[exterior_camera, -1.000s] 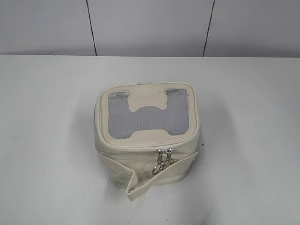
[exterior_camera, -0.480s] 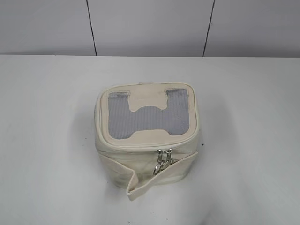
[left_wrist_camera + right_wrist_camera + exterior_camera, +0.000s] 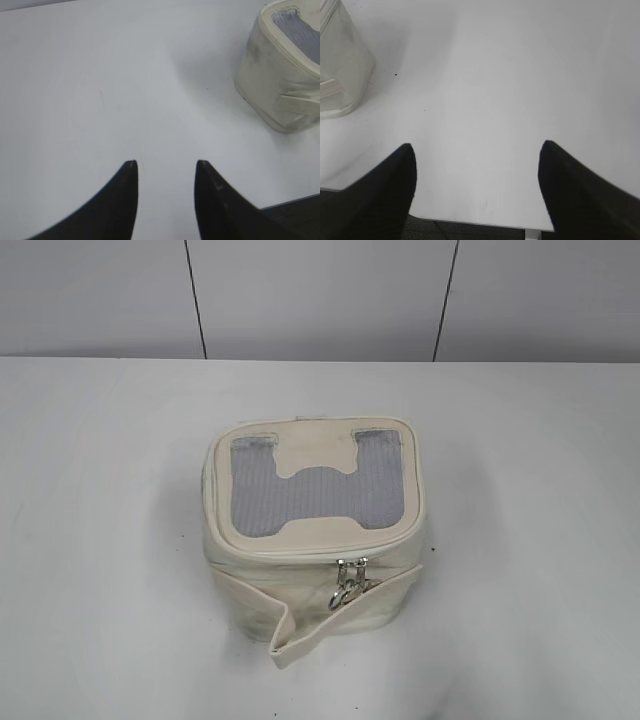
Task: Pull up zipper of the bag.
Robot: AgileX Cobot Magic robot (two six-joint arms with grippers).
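The bag (image 3: 315,525) is seen standing upright near the middle of the white table (image 3: 100,540) in the exterior view, its lid facing up. The lid is formed by a grey H-shaped mesh window (image 3: 315,498) framed by a cream panel. The zipper (image 3: 350,570) is traced around the lid edge, and its two silver sliders are found side by side at the 6 o'clock edge of the lid, on the front face nearest the camera, with their ring pulls hanging down just below. A cream strap (image 3: 300,635) is draped across the front face, its loose end lying at about 7 o'clock of the bag, on the table.

Neither arm is shown in the exterior view. In the left wrist view, the left gripper (image 3: 165,167) is held over bare table with its dark fingers set apart by a modest gap, nothing between them; the bag (image 3: 280,75) is placed at its 2 o'clock, well apart. In the right wrist view, the right gripper (image 3: 477,150) is spread wide above the table's near edge, and one side of the bag (image 3: 340,65) is seen at its 10 o'clock, well apart.
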